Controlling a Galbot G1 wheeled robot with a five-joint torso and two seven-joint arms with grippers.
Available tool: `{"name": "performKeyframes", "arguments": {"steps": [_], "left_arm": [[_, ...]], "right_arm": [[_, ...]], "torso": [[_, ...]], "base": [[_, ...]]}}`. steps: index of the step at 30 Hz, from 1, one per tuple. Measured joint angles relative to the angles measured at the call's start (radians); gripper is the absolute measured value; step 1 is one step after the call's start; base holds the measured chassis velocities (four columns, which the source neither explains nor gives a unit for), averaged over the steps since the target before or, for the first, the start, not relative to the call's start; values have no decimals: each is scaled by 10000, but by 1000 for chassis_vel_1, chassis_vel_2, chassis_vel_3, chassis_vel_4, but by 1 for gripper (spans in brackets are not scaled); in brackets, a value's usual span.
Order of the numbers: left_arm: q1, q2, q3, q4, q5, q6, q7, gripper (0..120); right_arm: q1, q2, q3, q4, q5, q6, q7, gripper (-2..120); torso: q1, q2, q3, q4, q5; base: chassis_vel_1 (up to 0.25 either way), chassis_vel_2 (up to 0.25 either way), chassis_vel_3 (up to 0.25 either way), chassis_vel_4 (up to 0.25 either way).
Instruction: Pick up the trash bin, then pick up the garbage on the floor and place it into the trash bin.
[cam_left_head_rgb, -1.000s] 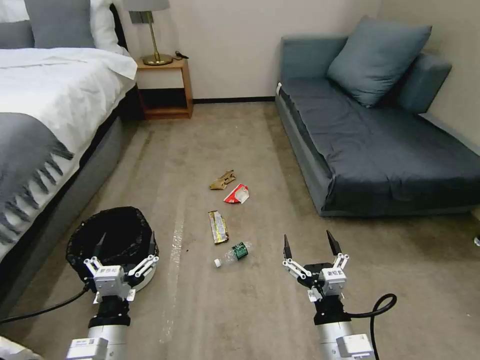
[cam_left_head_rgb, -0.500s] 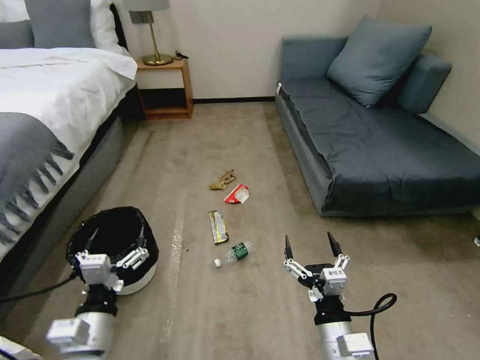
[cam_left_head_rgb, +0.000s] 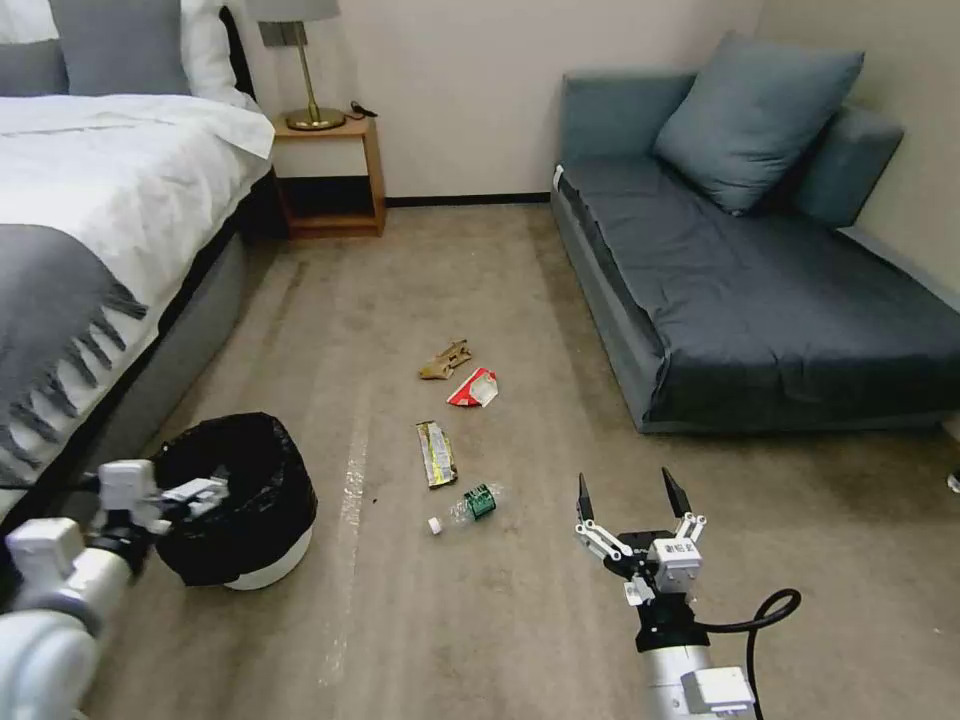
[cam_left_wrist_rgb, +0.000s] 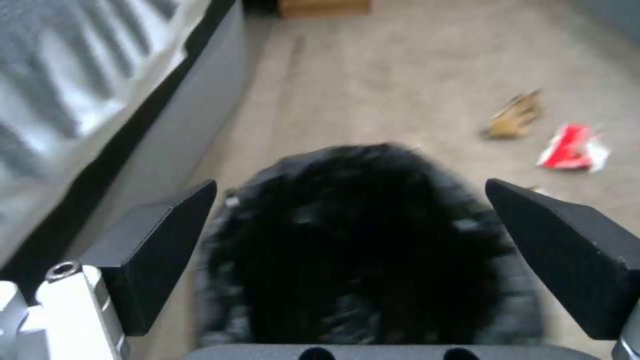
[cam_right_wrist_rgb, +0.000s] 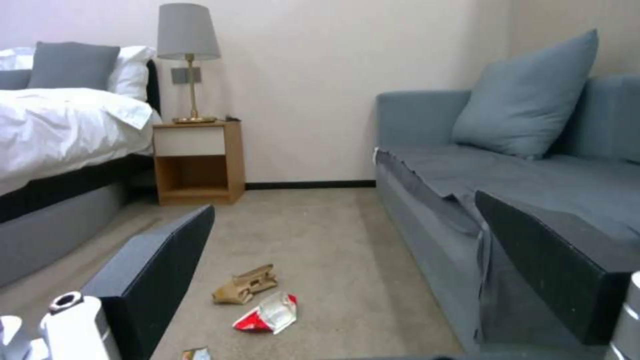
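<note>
Since the trash bin (cam_left_head_rgb: 240, 500) is a small white plastic tub lined with a crinkly black bag, it is probably light but stiff at the rim, while the loose bag film could slip or tear if pinched alone; the firm rim edge looks like the best hold. The left gripper (cam_left_wrist_rgb: 347, 260) hangs just beside and above the bin on its bed side, jaws spread wide and empty, with the bin's black mouth lying between its fingers (cam_left_wrist_rgb: 153, 250) in the wrist view. The right gripper (cam_left_head_rgb: 633, 500) hovers well above the carpet, wide open and empty; the clear bottle (cam_left_head_rgb: 468, 506) lies near it toward the bin, the long snack wrapper (cam_left_head_rgb: 436, 453), red-and-white wrapper (cam_left_head_rgb: 473, 388) and crumpled tan paper (cam_left_head_rgb: 445, 360) farther ahead.
</note>
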Motion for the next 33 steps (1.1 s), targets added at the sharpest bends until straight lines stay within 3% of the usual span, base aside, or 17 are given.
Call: {"name": "performKeyframes", "arguments": {"steps": [2,5,7,11,17,19,24,33], "left_arm": [[-114,104,23,161,-31,84,-7,100],[-910,565,434,1089,-402,558,-81,100],[-1019,607,491,1209,-463,628,-87,100],[-1881,1112,880,2409,-634,1605,-222,100],[-2459,1520,1188,3305,-495,1708,-81,100],[-2984,1642,1315,3879,-384,1705,-63,100],[-3638,1961,1553,4729,-121,1655,27,100],[-4416,2024,2298,5407,0,1950,605,100]], "right_arm": [[0,-10,3,0,0,0,0,100],[-11,-19,29,-1,-10,5,8,100],[-23,-18,32,-1,-15,12,11,100],[-133,-40,113,-1,-59,87,41,100],[-154,-95,204,5,-101,116,59,100],[-164,-53,200,18,-176,116,72,100],[-198,24,184,23,-281,125,84,100],[-134,128,183,13,-389,88,129,100]], "torso": [[0,0,0,1,-1],[1,0,0,-2,-3],[0,0,0,-3,-2],[0,0,0,-3,-1],[0,0,0,1,0],[1,0,0,-2,-1],[1,-1,0,0,0],[0,-1,0,-1,1]], "base": [[0,0,0,0],[0,0,0,0],[0,0,0,0],[0,0,0,0],[0,0,0,0],[0,0,0,0],[0,0,0,0],[0,0,0,0]]}}
